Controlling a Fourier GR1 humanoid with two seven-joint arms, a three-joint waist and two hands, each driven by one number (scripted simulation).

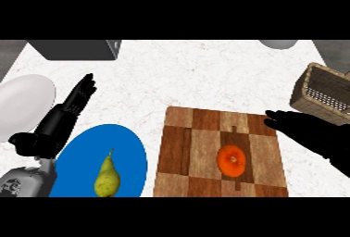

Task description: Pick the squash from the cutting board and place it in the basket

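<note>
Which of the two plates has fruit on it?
The blue plate, beside the cutting board: a yellow-green pear lies on it. The white plate, farther left, shows no fruit.

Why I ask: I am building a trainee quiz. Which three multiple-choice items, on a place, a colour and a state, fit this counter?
1. Where is the squash? A. on the cutting board B. in the basket C. on the white plate
2. What colour is the plate under the pear? A. white B. blue C. green
3. How is the right hand? A. curled round the squash B. open, holding nothing C. out of view
Key: 1 A, it lies at the board's middle; 2 B, the pear lies on blue; 3 B, its fingers are straight, apart from the squash.
</note>
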